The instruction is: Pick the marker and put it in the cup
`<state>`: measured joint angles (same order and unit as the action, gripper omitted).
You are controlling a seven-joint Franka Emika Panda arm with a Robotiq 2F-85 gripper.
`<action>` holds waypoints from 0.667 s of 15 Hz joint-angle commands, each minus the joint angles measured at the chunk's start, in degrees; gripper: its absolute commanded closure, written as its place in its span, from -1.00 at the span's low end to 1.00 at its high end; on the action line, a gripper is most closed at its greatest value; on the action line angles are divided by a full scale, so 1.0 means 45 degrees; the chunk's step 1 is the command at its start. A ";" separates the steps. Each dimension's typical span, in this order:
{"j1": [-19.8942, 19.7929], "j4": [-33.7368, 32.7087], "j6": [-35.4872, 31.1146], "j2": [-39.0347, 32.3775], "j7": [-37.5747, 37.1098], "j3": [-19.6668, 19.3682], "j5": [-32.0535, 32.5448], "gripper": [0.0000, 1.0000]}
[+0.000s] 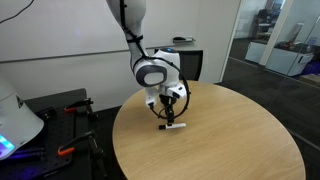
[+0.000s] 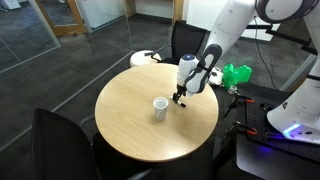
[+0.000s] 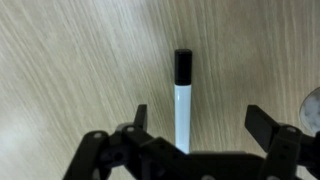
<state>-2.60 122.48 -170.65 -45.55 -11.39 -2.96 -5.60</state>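
The marker (image 3: 183, 100) lies flat on the round wooden table (image 2: 130, 125), white body with its black cap pointing away from me in the wrist view. It also shows in an exterior view (image 1: 176, 126). My gripper (image 3: 200, 125) is open and hangs just above it, a finger on each side, the marker nearer one finger. The gripper shows in both exterior views (image 1: 166, 112) (image 2: 181, 98), low over the table. The whitish paper cup (image 2: 159, 107) stands upright a short way from the gripper. The gripper holds nothing.
Black chairs stand around the table (image 2: 188, 40) (image 2: 55, 140). A white object (image 2: 145, 58) lies at the table's far edge. A green object (image 2: 237, 73) and robot equipment sit beside the table. The table edge (image 1: 118, 135) is well away from the gripper.
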 commanded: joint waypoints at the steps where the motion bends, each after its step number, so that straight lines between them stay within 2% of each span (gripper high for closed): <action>1: 0.0126 -0.0718 -0.0224 -0.0676 0.0018 -0.0157 -0.0233 -1.00; 7: 0.0226 -0.1693 0.0024 -0.1480 -0.0088 -0.0392 -0.0227 -1.00; 8: 0.0222 -0.1821 0.0080 -0.1576 -0.0087 -0.0409 -0.0226 -0.97; 10: 0.0242 -0.2116 0.0175 -0.1776 -0.0104 -0.0480 -0.0220 -0.78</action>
<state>-2.52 115.47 -170.65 -52.03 -11.47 -4.08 -5.63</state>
